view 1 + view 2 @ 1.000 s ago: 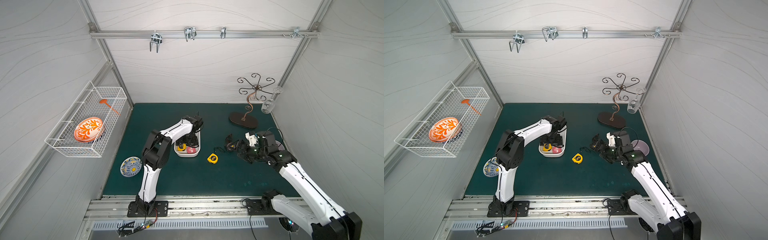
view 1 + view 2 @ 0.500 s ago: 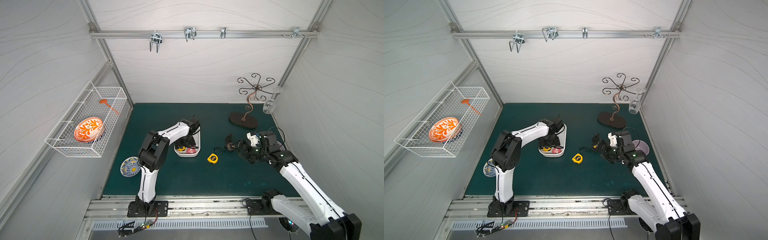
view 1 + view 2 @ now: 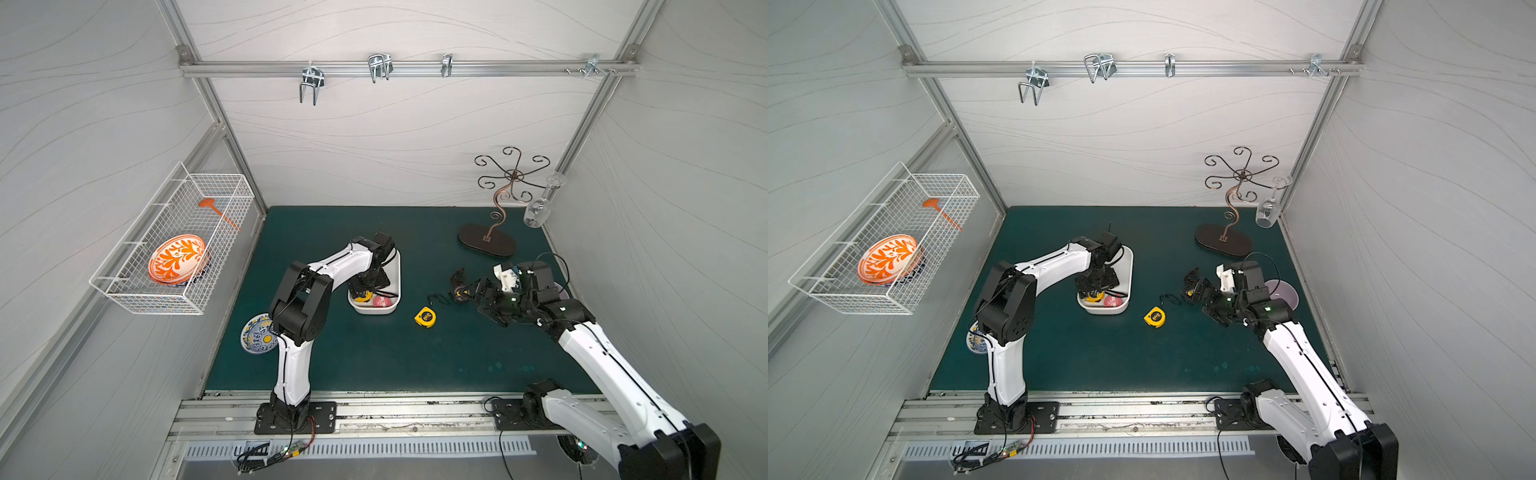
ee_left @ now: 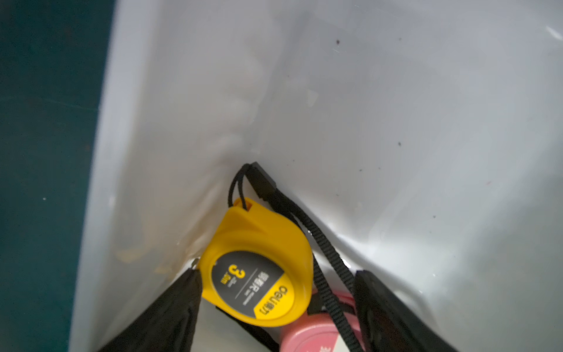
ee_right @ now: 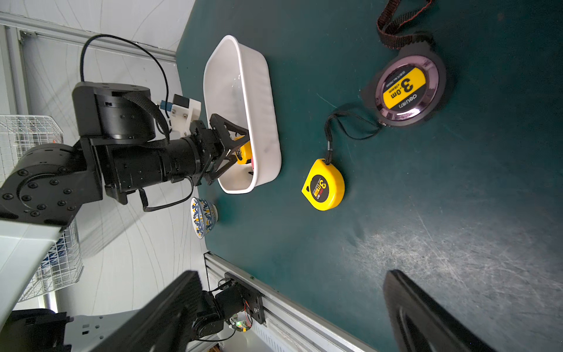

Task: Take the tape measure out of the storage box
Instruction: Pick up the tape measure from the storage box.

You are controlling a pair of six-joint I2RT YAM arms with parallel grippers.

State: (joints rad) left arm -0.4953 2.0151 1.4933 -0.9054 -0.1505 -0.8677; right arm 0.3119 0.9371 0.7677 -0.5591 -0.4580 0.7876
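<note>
pink item (image 4: pixel 307 338) under tape measure (image 4: pixel 259 274), mostly hidden

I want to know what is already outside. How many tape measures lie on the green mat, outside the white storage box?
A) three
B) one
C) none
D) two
D: the right wrist view shows a yellow tape measure and a black tape measure lying on the mat, both apart from the storage box.
</note>
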